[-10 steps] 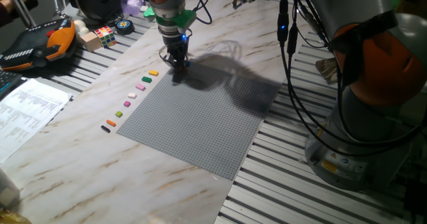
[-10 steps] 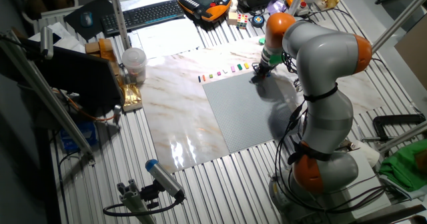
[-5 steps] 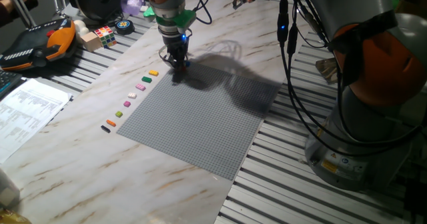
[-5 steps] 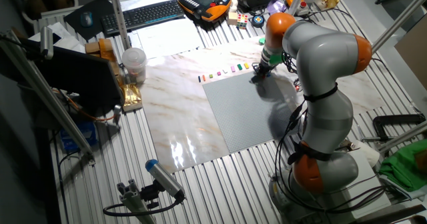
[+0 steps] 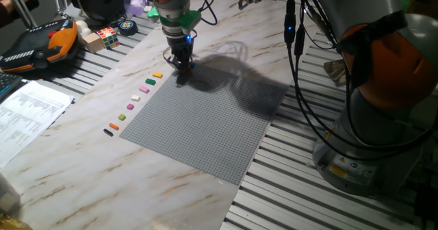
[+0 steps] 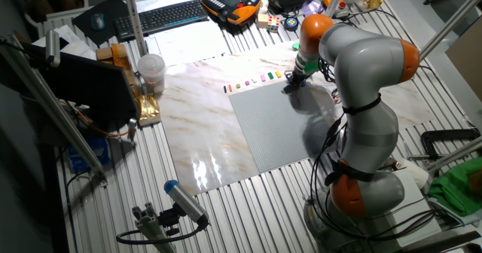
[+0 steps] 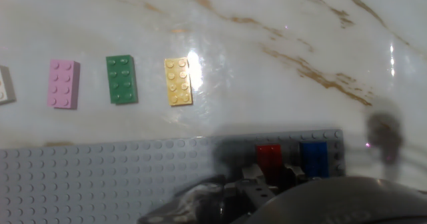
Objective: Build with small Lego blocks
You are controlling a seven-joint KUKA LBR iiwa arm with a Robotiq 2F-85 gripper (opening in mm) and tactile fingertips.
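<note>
Two fixed views overlook the baseplate from different sides; hand view looks closely down at its corner.

A marble-patterned board is laid over the ribbed aluminium desk. Glare is thrown on the board near its front edge. At the far edge a keyboard, printed sheets and a plastic cup are seen.

No lettering, label or number is legible anywhere; print on the paper sheet is too small.
</note>
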